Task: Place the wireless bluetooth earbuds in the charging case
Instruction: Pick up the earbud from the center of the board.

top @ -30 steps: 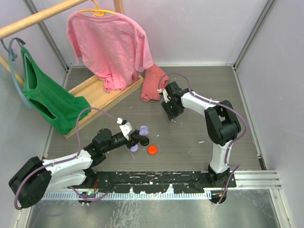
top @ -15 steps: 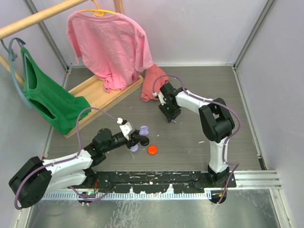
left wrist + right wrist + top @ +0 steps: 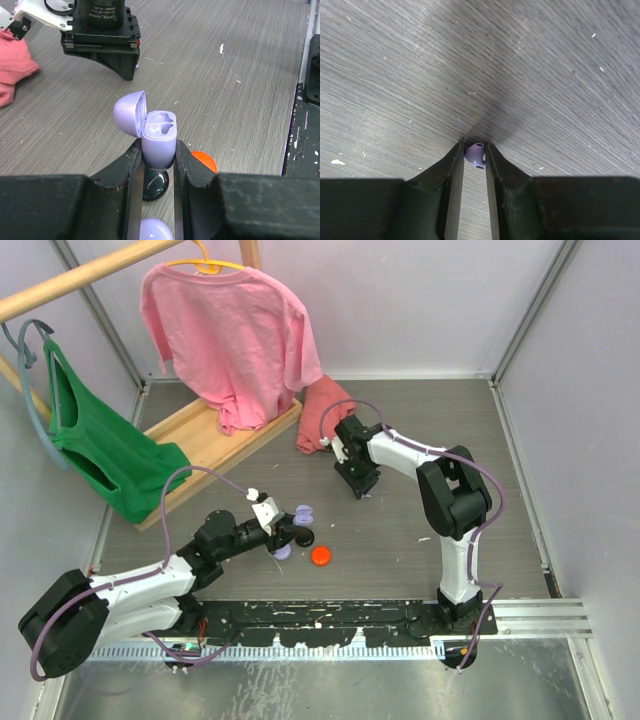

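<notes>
**A:** From above, where is the case?
**B:** The lavender charging case (image 3: 303, 513) is clamped in the left gripper (image 3: 293, 528), near an orange puck (image 3: 321, 556). The right gripper (image 3: 361, 492) points down at the table (image 3: 430, 430), well apart from it.
**A:** And the left wrist?
**B:** Its fingers pinch the case upright, lid open, two sockets showing.
**A:** Right wrist?
**B:** Its fingers press both sides of a lavender earbud (image 3: 475, 154) that lies on the table.

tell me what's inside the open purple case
Two earbud-shaped wells show in the lavender charging case, both empty. Its lower body is in view between the left fingers clamped on its sides.
</notes>
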Robot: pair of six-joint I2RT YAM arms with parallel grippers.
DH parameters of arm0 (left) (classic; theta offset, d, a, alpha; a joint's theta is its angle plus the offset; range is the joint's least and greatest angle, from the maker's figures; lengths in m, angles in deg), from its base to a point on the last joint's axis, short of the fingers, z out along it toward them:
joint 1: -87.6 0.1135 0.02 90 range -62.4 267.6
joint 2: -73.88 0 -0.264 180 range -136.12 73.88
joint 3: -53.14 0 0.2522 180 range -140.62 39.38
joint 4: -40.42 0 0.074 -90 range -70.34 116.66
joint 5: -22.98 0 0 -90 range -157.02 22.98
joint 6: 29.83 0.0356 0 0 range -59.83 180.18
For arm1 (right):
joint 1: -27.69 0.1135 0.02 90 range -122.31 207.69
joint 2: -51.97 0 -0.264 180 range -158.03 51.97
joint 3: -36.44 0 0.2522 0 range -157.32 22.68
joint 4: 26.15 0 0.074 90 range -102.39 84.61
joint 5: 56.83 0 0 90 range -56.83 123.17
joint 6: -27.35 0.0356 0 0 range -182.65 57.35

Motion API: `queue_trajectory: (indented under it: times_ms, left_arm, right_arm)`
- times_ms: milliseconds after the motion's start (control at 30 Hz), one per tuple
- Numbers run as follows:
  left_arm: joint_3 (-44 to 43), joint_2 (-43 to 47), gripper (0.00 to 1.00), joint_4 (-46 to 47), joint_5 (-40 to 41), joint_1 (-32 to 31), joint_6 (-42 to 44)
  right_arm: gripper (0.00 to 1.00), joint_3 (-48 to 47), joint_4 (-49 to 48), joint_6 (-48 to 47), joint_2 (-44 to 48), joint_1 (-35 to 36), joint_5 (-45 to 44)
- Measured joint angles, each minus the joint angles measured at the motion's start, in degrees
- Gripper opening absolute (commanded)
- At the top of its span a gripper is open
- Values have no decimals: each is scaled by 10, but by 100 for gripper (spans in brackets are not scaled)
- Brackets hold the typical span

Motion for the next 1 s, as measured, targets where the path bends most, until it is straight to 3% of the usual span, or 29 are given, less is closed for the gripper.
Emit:
queue_trajectory:
  times_ms: [500, 1000]
  left_arm:
    - [-1, 0, 0, 1, 0, 0, 0]
    - [6, 41, 0, 28, 29, 0, 0]
  right_arm:
    - [16, 41, -21, 38, 34, 0, 9]
    - [14, 175, -170, 193, 298, 19, 53]
